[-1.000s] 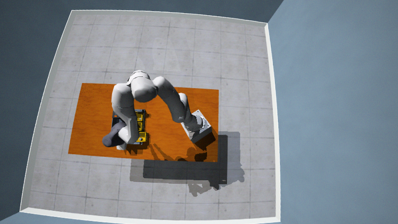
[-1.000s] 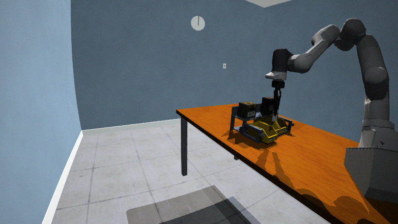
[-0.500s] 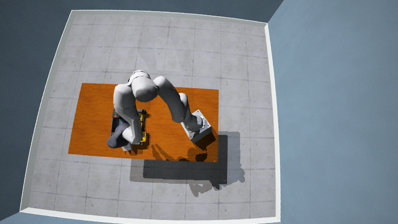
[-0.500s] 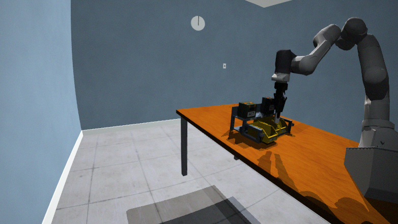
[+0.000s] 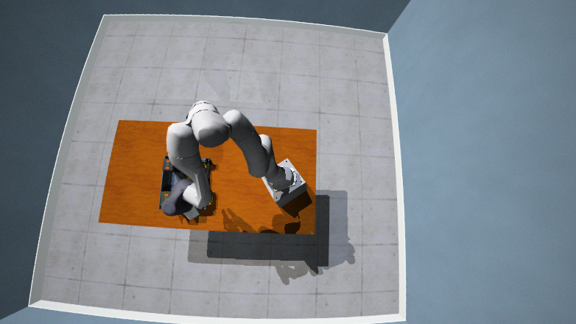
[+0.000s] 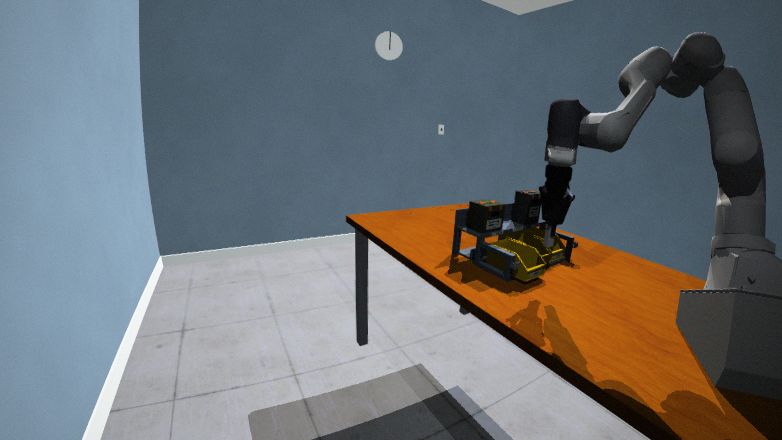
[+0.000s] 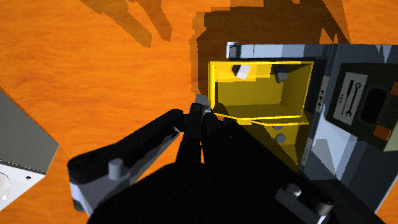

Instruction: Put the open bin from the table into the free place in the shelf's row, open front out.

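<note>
The grey-blue shelf (image 6: 512,240) stands on the orange table with a row of yellow open bins (image 6: 526,255) on its lower level. In the wrist view one yellow bin (image 7: 260,95) sits in the shelf with small grey parts inside, its open front facing the table. A second yellow bin (image 7: 280,144) lies beside it, partly hidden by my fingers. My gripper (image 7: 199,103) is shut and empty, its tips touching or very near the front corner of the first bin. In the exterior view my gripper (image 6: 550,236) reaches down onto the bins. In the top view my arm hides most of the shelf (image 5: 185,183).
Two dark boxes (image 6: 485,215) (image 6: 527,206) with orange marks stand on the shelf's upper board; one with a tool label shows in the wrist view (image 7: 361,100). The robot's grey base (image 5: 286,187) stands on the table to the right of the shelf.
</note>
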